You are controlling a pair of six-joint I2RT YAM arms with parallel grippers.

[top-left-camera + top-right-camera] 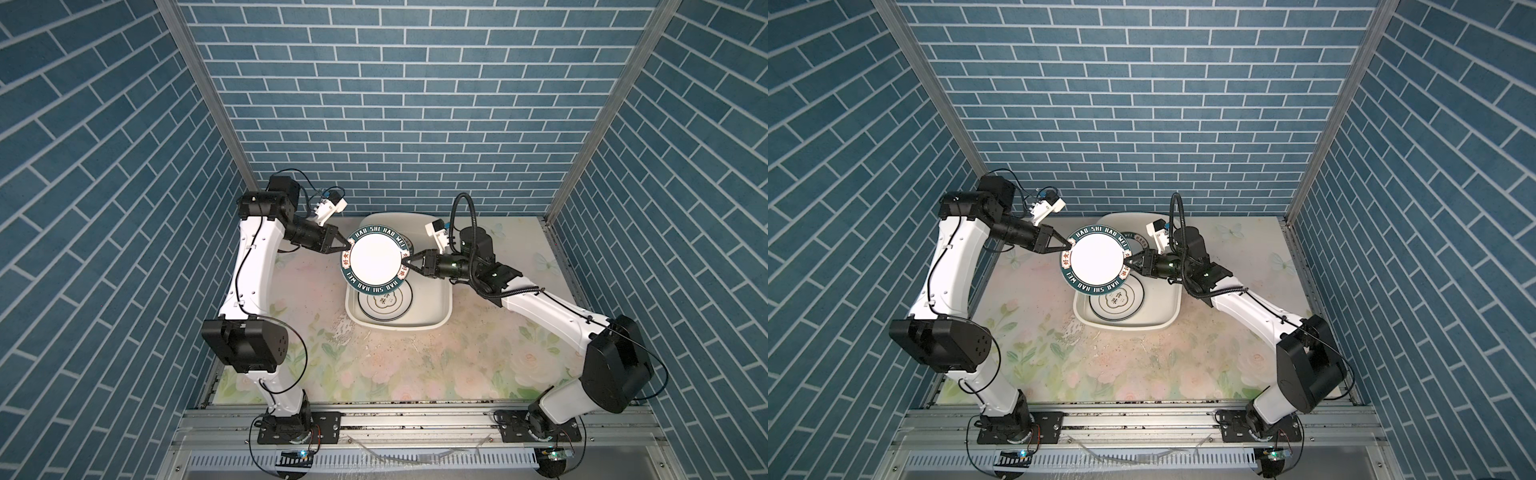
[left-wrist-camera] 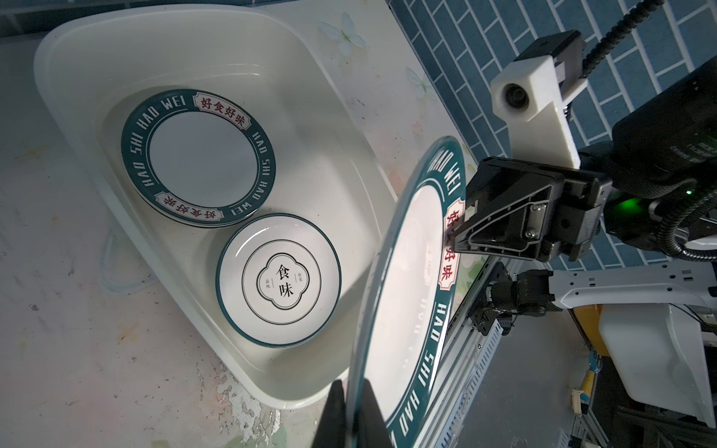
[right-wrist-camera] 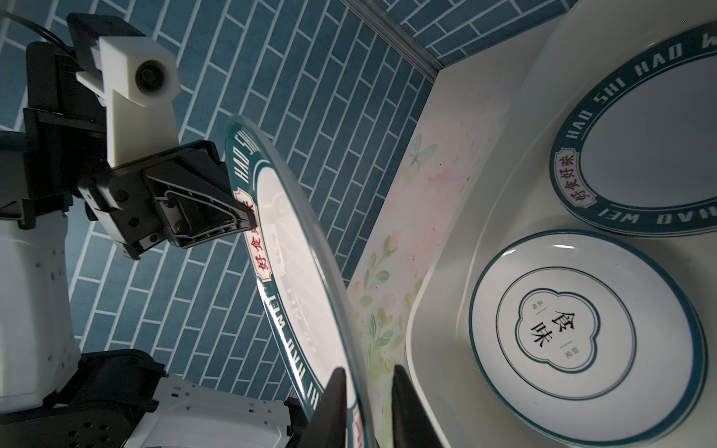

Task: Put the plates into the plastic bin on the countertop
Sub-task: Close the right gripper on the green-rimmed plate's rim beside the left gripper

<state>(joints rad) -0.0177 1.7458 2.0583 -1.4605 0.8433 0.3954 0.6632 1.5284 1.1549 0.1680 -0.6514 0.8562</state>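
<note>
Aloft: left hand [image 1: 347, 248] pinches plate [image 1: 376, 259], right hand [image 1: 404, 264] straddles rim.

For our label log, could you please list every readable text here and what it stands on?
"HAO SHI HAO WEI": green rim of the raised plate, and of the lettered plate in the plastic bin.
"好食好味": red, rim panels of both.
"食味": centre of the ringed plate; the small characters beside it are too small.
White print on the right arm's wrist: blurred.

We see the flowered countertop [image 1: 415, 365] (scuffed and speckled in places) bearing the white plastic bin [image 1: 399, 326], which sits flat on it toward its far edge.
</note>
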